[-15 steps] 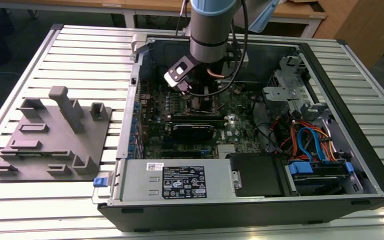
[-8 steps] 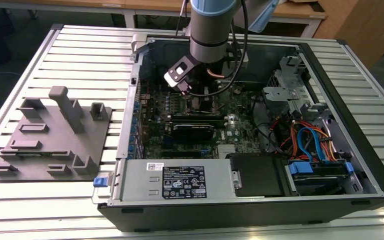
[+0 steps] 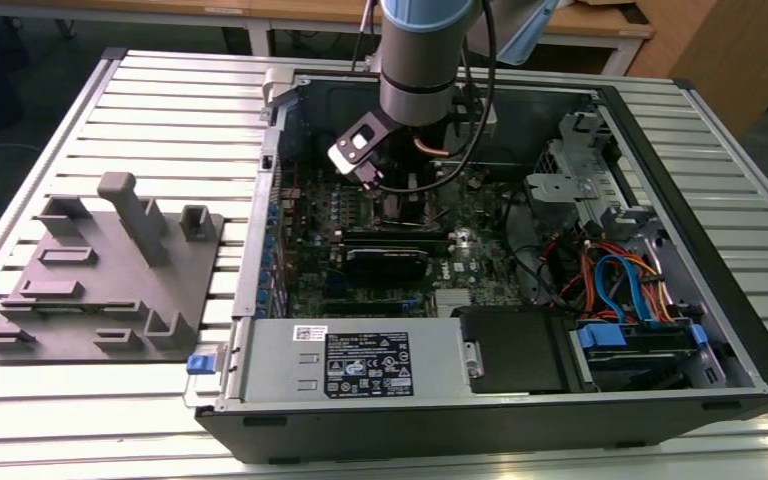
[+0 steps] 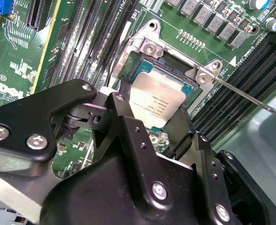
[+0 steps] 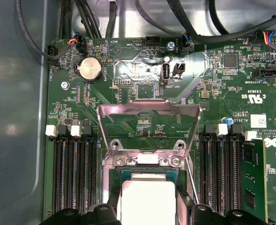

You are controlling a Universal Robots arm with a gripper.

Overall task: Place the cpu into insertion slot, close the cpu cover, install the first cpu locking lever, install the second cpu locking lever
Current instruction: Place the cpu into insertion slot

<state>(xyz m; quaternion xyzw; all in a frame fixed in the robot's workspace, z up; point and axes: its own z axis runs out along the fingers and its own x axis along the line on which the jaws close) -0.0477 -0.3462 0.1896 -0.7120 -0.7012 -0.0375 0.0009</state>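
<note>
The cpu (image 4: 159, 103) is seen with its silver-grey face upward, lying level within the square of the insertion slot (image 4: 175, 66) on the green circuit board (image 4: 222, 28); whether it is fully seated on the pin field cannot be told. The chip is bracketed by the gripper (image 4: 152, 108), whose black fingers (image 4: 181, 124) stand part open on either side of it, so that it is not held between them. In the first wrist view the cpu (image 5: 147, 201) is shown low in the socket frame, and the cpu cover (image 5: 128, 108) is raised on its hinge at the far edge of the slot, its large opening standing upright over the board and not lowered onto the chip. A thin locking lever (image 4: 250, 96) is seen as a bare wire rod running away from one screwed corner of the socket bracket, swung out and not latched. Long black memory slots (image 5: 72, 178) are set on both sides of the socket, and a coin cell (image 5: 90, 69) lies farther out on the board. In the exterior view the arm (image 3: 424, 60) is reached down into the open computer case (image 3: 704, 250), which rests on a slatted table (image 3: 157, 90), with a grey fixture block (image 3: 104, 270) placed well apart on the exterior view's left
</note>
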